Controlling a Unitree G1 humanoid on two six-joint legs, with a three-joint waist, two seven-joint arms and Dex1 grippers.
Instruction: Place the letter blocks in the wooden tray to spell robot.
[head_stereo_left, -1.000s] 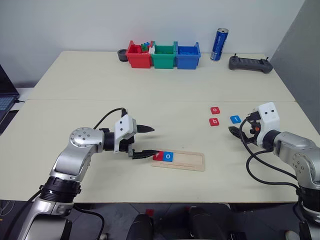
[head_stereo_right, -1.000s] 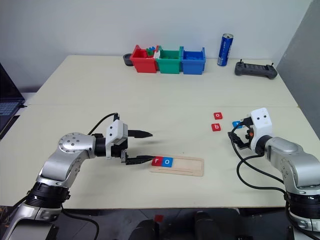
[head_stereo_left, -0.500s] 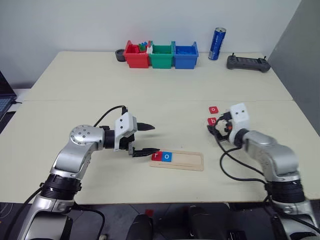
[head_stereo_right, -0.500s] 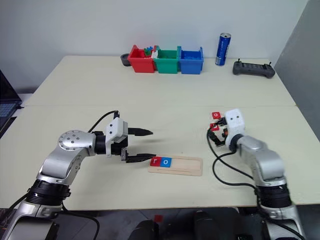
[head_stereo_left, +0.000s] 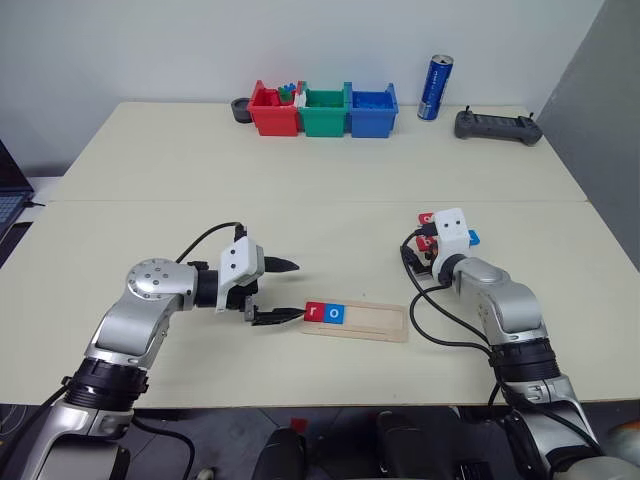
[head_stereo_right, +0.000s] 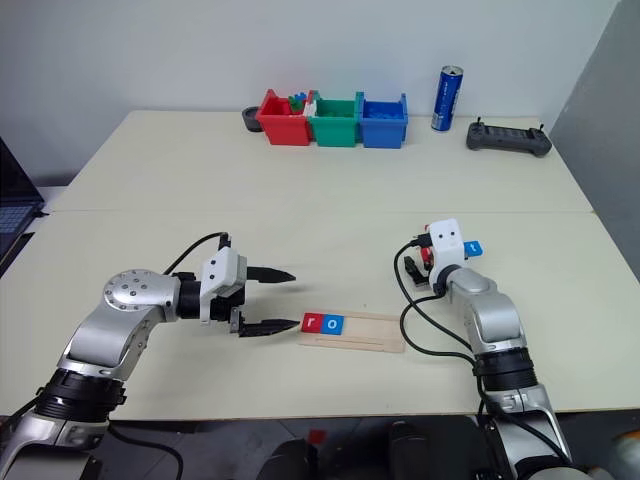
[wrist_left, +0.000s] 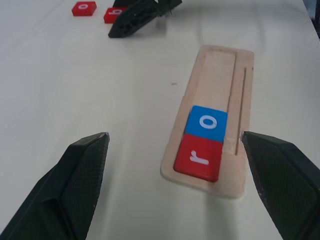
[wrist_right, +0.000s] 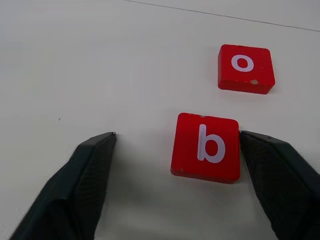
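Observation:
The wooden tray (head_stereo_left: 375, 324) lies near the front of the table, with a red "r" block (head_stereo_left: 315, 312) and a blue "o" block (head_stereo_left: 337, 313) at its left end. My left gripper (head_stereo_left: 291, 290) hangs open and empty just left of the tray. A red "b" block (wrist_right: 206, 146) sits between the spread fingers of my right gripper (wrist_right: 177, 133). One fingertip (wrist_right: 250, 142) is against the block's edge and the other stands apart. Just beyond it lies a red "o" block (wrist_right: 245, 67). A blue "t" block (head_stereo_left: 472, 237) rests to the right of my right wrist.
Red (head_stereo_left: 274, 110), green (head_stereo_left: 325, 110) and blue (head_stereo_left: 372, 108) bins stand in a row at the table's far edge. A blue can (head_stereo_left: 436, 88) and a black controller (head_stereo_left: 497, 126) are to their right. A laptop corner (head_stereo_left: 6, 175) shows at far left.
My right gripper has swung left and forward, from beside the blue "t" block to around the red "b" block. The left gripper has hardly moved.

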